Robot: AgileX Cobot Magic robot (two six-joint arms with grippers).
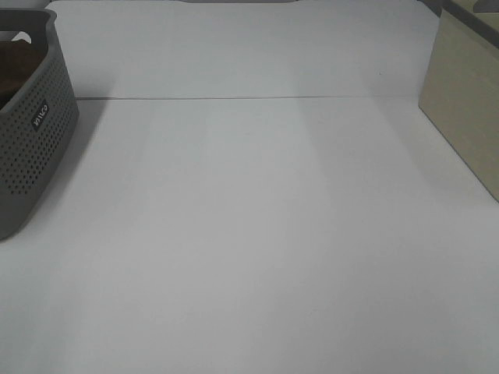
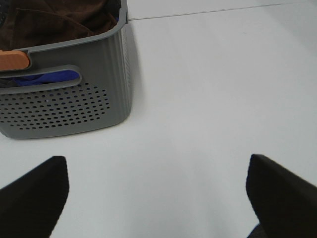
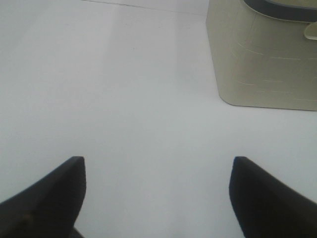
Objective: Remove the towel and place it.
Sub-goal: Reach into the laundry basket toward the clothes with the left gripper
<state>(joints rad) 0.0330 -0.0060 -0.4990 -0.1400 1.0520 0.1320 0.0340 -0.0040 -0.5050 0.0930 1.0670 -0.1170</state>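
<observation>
Towel (image 2: pixel 54 20) lies crumpled in the grey perforated basket (image 1: pixel 39 148) at the far left of the white table (image 1: pixel 249 234).
An orange item (image 2: pixel 15 59) sits at the basket's rim and blue cloth (image 2: pixel 44 78) shows through its handle slot; a beige bin (image 1: pixel 468 117) stands far right, contents unclear. The left gripper (image 2: pixel 156 166) and right gripper (image 3: pixel 158 163) both hang spread wide above the tabletop, holding and touching nothing.

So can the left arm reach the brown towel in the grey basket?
Probably yes. The left gripper is open, only bare table separates it from the grey basket, and the brown towel lies on top inside. It must clear the rim first.
</observation>
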